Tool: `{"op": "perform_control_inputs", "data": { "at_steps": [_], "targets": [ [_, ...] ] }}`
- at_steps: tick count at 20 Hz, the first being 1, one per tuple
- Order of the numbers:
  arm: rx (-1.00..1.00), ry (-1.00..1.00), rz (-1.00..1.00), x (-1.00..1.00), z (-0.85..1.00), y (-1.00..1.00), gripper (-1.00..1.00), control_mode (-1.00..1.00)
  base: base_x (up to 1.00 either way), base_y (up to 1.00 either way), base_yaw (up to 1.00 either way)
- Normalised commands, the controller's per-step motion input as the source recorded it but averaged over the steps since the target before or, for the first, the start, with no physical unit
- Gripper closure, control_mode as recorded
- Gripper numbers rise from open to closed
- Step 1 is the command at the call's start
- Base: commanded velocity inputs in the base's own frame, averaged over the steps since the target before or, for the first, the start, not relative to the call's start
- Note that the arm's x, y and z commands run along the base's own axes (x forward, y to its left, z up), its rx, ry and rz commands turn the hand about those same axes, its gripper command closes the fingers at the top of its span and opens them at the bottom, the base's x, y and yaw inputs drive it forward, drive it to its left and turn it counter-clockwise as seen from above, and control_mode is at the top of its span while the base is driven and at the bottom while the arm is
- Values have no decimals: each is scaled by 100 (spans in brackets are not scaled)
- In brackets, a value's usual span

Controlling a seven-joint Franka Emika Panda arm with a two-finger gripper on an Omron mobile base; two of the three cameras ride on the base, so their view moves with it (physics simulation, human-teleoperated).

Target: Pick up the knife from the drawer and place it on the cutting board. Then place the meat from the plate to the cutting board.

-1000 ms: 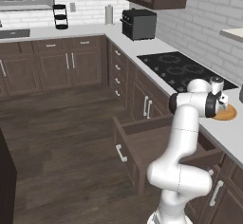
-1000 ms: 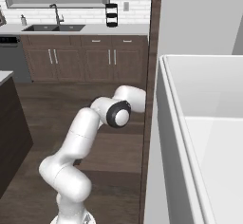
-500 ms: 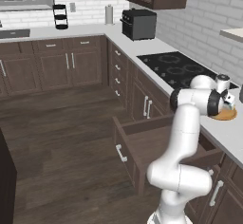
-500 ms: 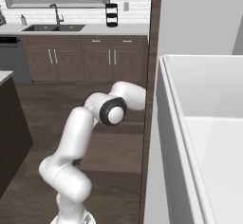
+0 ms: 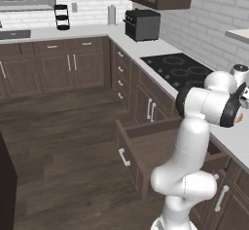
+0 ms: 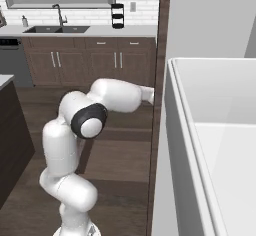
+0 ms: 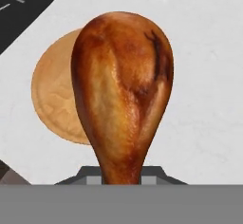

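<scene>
No words, labels, brand names, numbers or signs can be read anywhere in these pictures.

black toaster oven point(image 5: 142, 24) sits at the far corner of the worktop point(image 5: 146, 47) by a paper towel roll point(image 5: 112, 15), black cooktop point(image 5: 181, 69) further along, sink point(image 6: 55, 29) under the window.
</scene>
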Motion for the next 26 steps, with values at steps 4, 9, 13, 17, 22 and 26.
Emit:
{"op": "perform_control_inputs", "data": {
  "at_steps": [4,9,13,17,22,26],
  "targets": [
    [-2,0,0,-100,59,33,100,-100,0,0,0],
    [-4,0,0,-100,16,10,100,-100,0,0,0],
    [-7,0,0,-100,3,14,100,-100,0,0,0],
    [-7,0,1,-63,4,14,100,-100,0,0,0],
    [-2,-4,2,-57,0,1,100,-100,0,0,0],
    [0,0,0,-36,0,-23,100,-100,0,0,0]
  ]
}}
